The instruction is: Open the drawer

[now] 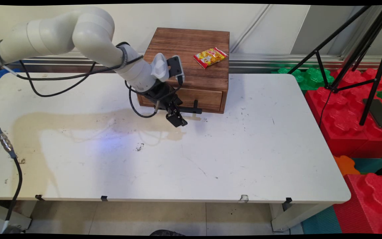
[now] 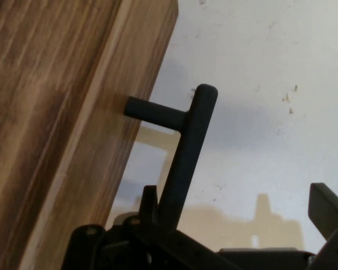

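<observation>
The box (image 1: pixel 181 43) is what I have the arm at: a brown wooden one, standing at the far edge of the white table (image 1: pixel 244 149), about midway along it, its back towards the wall. Off the table's right side I see red and green foam blocks (image 1: pixel 340 113) stacked on the floor, with a black tripod (image 1: pixel 353 59) standing over them.

The box's front holds one drawer (image 1: pixel 207 99), which looks pushed in flush. From my main view the arm comes in from the upper left and bends down in front of the box, with black cables (image 1: pixel 55 78) looped beneath it.

The gripper (image 1: pixel 177 120) hangs low over the table just in front of the drawer's left half, and its jaws are spread apart, grasping nothing. Through the hand view I see the gripper (image 2: pixel 236 197) with the drawer's black T-shaped handle (image 2: pixel 186 146) standing between its fingers, close against one finger (image 2: pixel 149 199) and well clear of the other. In the main view that handle (image 1: pixel 192 109) juts out from the drawer front.

A small yellow and red packet (image 1: pixel 210 57) lies flat on the box's top, near its right side.
</observation>
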You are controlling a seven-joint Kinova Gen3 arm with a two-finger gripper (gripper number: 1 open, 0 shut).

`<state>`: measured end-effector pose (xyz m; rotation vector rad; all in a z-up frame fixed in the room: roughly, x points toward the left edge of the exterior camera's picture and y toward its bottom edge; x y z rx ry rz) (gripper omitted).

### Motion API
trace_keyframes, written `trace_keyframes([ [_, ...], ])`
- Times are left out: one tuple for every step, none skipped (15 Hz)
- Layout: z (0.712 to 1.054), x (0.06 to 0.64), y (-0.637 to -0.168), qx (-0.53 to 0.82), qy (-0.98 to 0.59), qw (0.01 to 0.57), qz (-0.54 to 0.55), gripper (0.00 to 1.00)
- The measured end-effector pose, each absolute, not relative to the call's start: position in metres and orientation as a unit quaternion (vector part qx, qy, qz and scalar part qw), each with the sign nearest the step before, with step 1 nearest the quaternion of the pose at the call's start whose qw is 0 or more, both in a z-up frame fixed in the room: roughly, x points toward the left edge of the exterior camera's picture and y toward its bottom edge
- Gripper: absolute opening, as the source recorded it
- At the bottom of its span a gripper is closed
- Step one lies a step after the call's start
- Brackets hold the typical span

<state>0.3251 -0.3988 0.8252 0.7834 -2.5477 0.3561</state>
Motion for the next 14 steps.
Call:
trace_keyframes([
  [0.823,0.325,-0.399,0.279,-0.926,0.221,0.129,1.00],
  [0.821,0.324,-0.400,0.272,-0.929,0.217,0.130,1.00],
  [0.819,0.324,-0.400,0.266,-0.931,0.214,0.130,1.00],
  [0.817,0.324,-0.400,0.257,-0.934,0.209,0.131,1.00],
  [0.815,0.323,-0.401,0.248,-0.937,0.205,0.133,1.00],
  [0.813,0.323,-0.401,0.240,-0.940,0.202,0.134,1.00],
  [0.812,0.323,-0.401,0.232,-0.943,0.198,0.135,1.00],
  [0.810,0.323,-0.401,0.224,-0.945,0.194,0.137,1.00],
  [0.809,0.323,-0.401,0.217,-0.947,0.192,0.137,1.00],
  [0.808,0.323,-0.401,0.210,-0.949,0.189,0.137,1.00],
  [0.807,0.323,-0.400,0.204,-0.951,0.186,0.137,1.00],
  [0.806,0.322,-0.400,0.200,-0.953,0.184,0.137,1.00],
  [0.805,0.322,-0.399,0.196,-0.954,0.183,0.137,1.00],
  [0.805,0.321,-0.399,0.193,-0.955,0.182,0.137,1.00],
])
